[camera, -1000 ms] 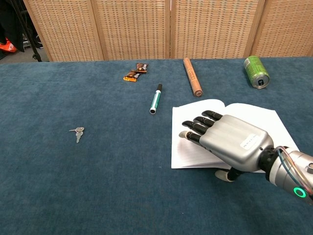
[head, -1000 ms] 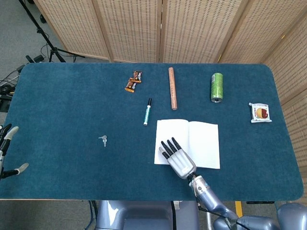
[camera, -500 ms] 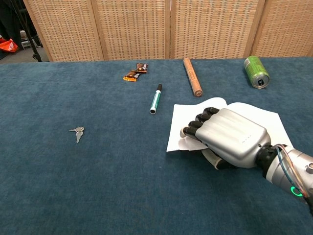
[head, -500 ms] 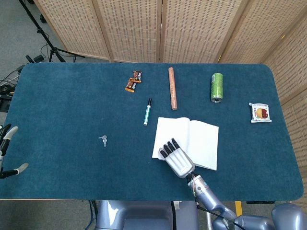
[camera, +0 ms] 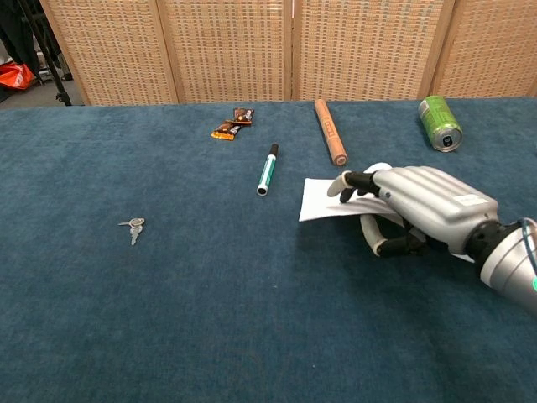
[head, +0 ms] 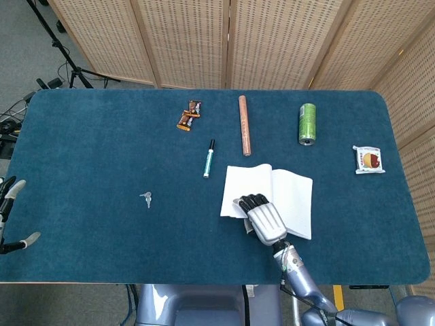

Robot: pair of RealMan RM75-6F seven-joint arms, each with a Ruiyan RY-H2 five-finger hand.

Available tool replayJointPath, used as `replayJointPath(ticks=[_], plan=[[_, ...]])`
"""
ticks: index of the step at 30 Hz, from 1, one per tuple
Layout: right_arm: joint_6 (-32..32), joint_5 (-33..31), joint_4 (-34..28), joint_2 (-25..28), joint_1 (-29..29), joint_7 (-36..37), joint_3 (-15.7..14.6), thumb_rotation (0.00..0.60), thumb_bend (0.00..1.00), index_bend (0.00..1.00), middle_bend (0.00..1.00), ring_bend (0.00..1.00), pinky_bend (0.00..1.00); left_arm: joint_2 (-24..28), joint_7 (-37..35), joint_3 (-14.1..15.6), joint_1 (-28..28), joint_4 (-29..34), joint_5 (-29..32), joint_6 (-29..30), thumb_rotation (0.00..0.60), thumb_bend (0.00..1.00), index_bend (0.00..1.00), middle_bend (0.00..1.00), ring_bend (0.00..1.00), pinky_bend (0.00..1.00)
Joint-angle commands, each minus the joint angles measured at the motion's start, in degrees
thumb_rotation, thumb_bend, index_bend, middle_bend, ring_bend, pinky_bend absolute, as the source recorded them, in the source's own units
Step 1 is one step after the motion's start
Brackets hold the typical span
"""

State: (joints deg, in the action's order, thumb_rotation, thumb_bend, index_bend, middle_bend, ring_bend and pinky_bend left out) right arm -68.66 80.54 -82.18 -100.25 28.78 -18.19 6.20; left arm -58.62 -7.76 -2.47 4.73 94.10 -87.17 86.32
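Note:
An open white notebook (head: 293,195) lies on the blue table, front and right of centre. My right hand (head: 266,221) is over its left half, fingers curled on the left leaf. In the chest view the right hand (camera: 419,206) is raised off the table and pinches that leaf of the notebook (camera: 323,203) between fingers above and thumb below, so the leaf is lifted and bent. Most of the notebook is hidden behind the hand there. My left hand (head: 10,212) shows only at the far left edge of the head view, off the table, fingers apart and holding nothing.
A green-and-white marker (head: 209,158) lies just left of the notebook. Behind it are a wooden rod (head: 244,124), a green can on its side (head: 307,123) and two snack bars (head: 190,115). A small packet (head: 368,159) lies far right, keys (head: 146,197) to the left.
My right hand went from lying flat on the left page to curling its fingers around the leaf and lifting it. The notebook slid slightly and its left leaf now bends up.

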Motion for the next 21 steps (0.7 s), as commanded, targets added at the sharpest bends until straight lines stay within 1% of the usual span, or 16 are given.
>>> replayJointPath(ticks=[1, 3, 4, 7, 9, 10, 11, 13, 14, 19, 21], plan=[[-1.5, -3.9, -3.3, 1.4, -3.1, 13.0, 3.1, 0.600, 0.80, 0.21, 0.23, 0.24, 0.23, 0.0, 0.1, 0.1, 0.0, 0.1, 0.0, -0.1, 0.600, 0.00, 0.00, 0.00, 0.00, 0.00], [-1.4, -6.0, -4.2, 1.2, -4.0, 17.0, 4.0, 0.600, 0.79, 0.21, 0.20, 0.23, 0.23, 0.0, 0.3, 0.1, 0.0, 0.2, -0.2, 0.0, 0.600, 0.00, 0.00, 0.00, 0.00, 0.00], [-1.4, -7.7, -5.0, 0.9, -4.8, 20.3, 4.9, 0.600, 0.79, 0.21, 0.18, 0.21, 0.23, 0.0, 0.3, 0.2, -0.1, 0.3, -0.4, 0.1, 0.600, 0.00, 0.00, 0.00, 0.00, 0.00], [-0.4, -9.6, -5.5, 0.8, -5.7, 26.0, 6.0, 0.600, 0.79, 0.20, 0.13, 0.16, 0.22, 0.0, 0.2, 0.3, -0.2, 0.3, -0.6, 0.3, 0.600, 0.00, 0.00, 0.00, 0.00, 0.00], [-0.2, -10.1, -5.3, 0.8, -6.2, 29.5, 6.7, 0.600, 0.79, 0.15, 0.08, 0.08, 0.17, 0.0, 0.1, 0.3, -0.3, 0.2, -0.7, 0.5, 0.600, 0.00, 0.00, 0.00, 0.00, 0.00], [-0.4, -10.1, -4.8, 0.7, -6.4, 31.0, 7.0, 0.600, 0.78, 0.10, 0.04, 0.04, 0.11, 0.0, 0.0, 0.3, -0.3, 0.2, -0.7, 0.6, 0.600, 0.00, 0.00, 0.00, 0.00, 0.00], [-0.6, -10.1, -4.4, 0.5, -6.6, 31.7, 7.2, 0.600, 0.74, 0.05, 0.01, 0.01, 0.06, 0.0, -0.1, 0.3, -0.3, 0.2, -0.7, 0.6, 0.600, 0.00, 0.00, 0.00, 0.00, 0.00], [-2.1, -11.3, -3.4, -0.4, -7.3, 32.2, 8.3, 0.600, 0.69, 0.00, 0.00, 0.00, 0.00, 0.0, -0.1, 0.3, -0.4, 0.2, -0.7, 0.7, 0.600, 0.00, 0.00, 0.00, 0.00, 0.00], [-2.6, -11.8, -3.0, -0.8, -7.5, 31.9, 8.7, 0.600, 0.67, 0.00, 0.00, 0.00, 0.00, 0.0, -0.1, 0.3, -0.4, 0.2, -0.8, 0.7, 0.600, 0.00, 0.00, 0.00, 0.00, 0.00], [-6.0, -16.1, -0.9, -2.6, -8.5, 29.1, 12.2, 0.600, 0.65, 0.00, 0.00, 0.00, 0.00, 0.1, -0.1, 0.5, -0.4, 0.2, -1.1, 0.8, 0.600, 0.00, 0.00, 0.00, 0.00, 0.00], [-7.0, -16.3, -0.3, -2.0, -9.1, 27.4, 12.3, 0.600, 0.64, 0.00, 0.00, 0.00, 0.00, 0.1, -0.2, 0.4, -0.4, 0.2, -1.1, 0.9, 0.600, 0.00, 0.00, 0.00, 0.00, 0.00]])
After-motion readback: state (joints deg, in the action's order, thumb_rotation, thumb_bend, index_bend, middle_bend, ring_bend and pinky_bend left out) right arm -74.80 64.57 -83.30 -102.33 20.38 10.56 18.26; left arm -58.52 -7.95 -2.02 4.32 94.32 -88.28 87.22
